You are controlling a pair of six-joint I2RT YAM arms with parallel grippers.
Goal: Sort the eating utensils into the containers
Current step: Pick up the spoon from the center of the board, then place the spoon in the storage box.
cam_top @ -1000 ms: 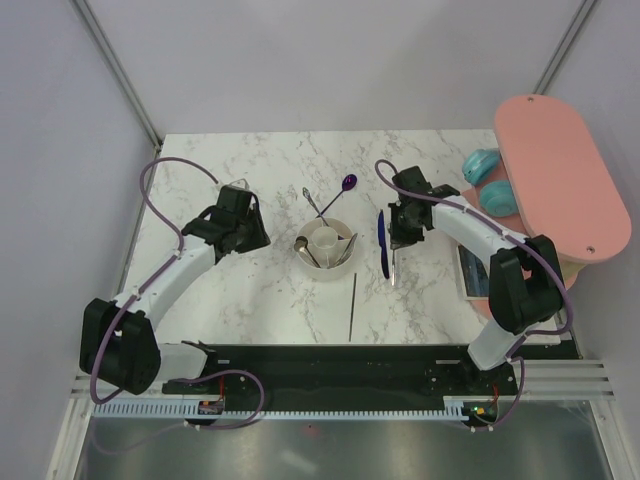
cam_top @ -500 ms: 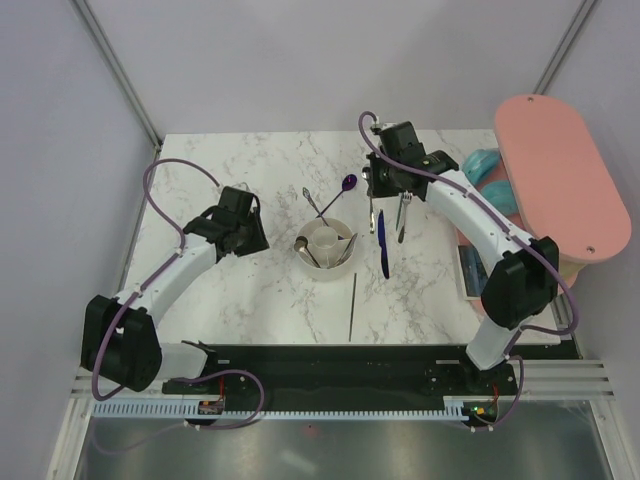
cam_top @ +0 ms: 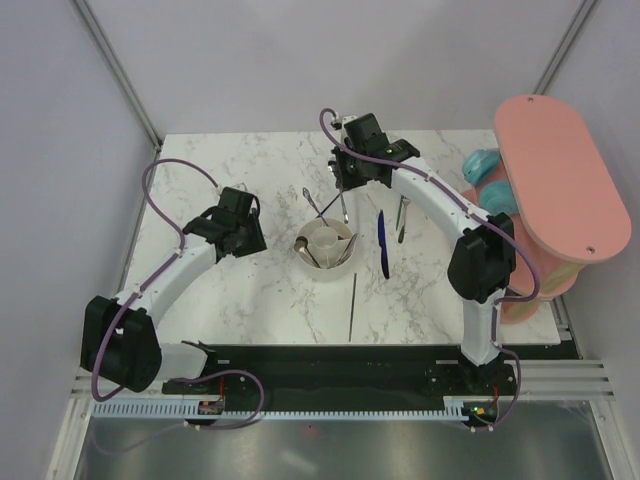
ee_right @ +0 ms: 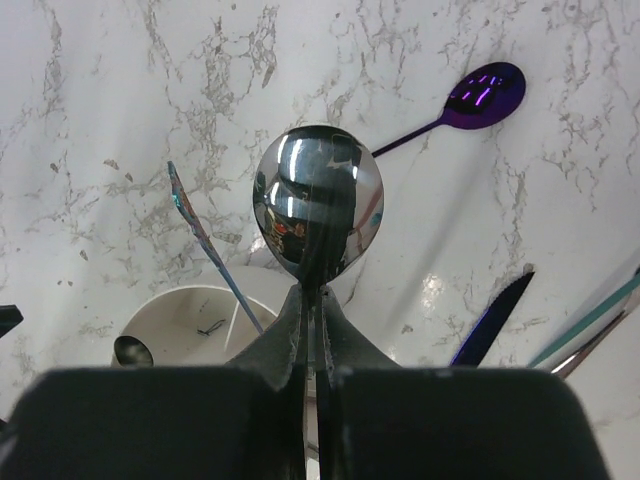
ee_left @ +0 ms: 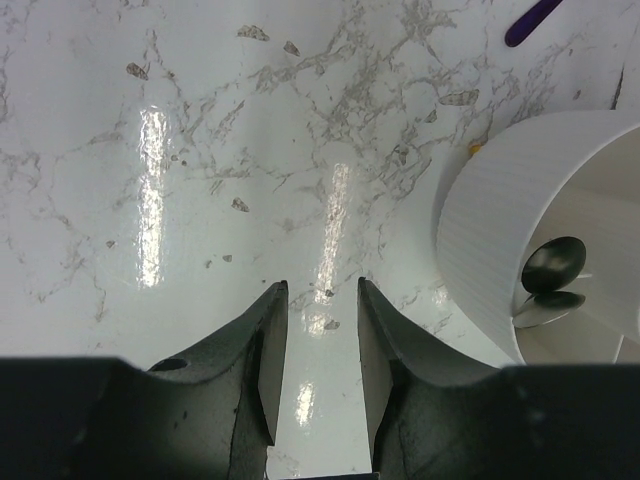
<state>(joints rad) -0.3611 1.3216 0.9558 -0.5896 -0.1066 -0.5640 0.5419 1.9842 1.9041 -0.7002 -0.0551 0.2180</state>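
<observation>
The right gripper (ee_right: 314, 305) is clenched on the neck of a silver spoon (ee_right: 318, 212). The spoon's bowl points away from the wrist and is clear of the table. In the top view the gripper hangs over the far edge of the holder (cam_top: 326, 262), which sits at the middle of the marble table (cam_top: 230, 160).

The holder is white and round, with a cup at its centre. The left wrist view shows 2 dark spoon bowls (ee_left: 553, 266) inside its wall. A thin iridescent handle (ee_right: 205, 245) runs from the holder's far rim out to the far left (whether it rests in the holder or on the table cannot be told).

A purple spoon (ee_right: 487, 90) lies flat on the table beyond the holder, apart from it. Just right of the holder lies a blue knife (cam_top: 381, 243), and right of that are some silver pieces (cam_top: 402, 220). A thin stick (cam_top: 353, 305) lies on the near side, slightly right.

The left gripper (ee_left: 320, 300) is released, its fingers parted with nothing between them, low over bare marble just left of the holder. A pink board (cam_top: 560, 180) stands at the right edge.
</observation>
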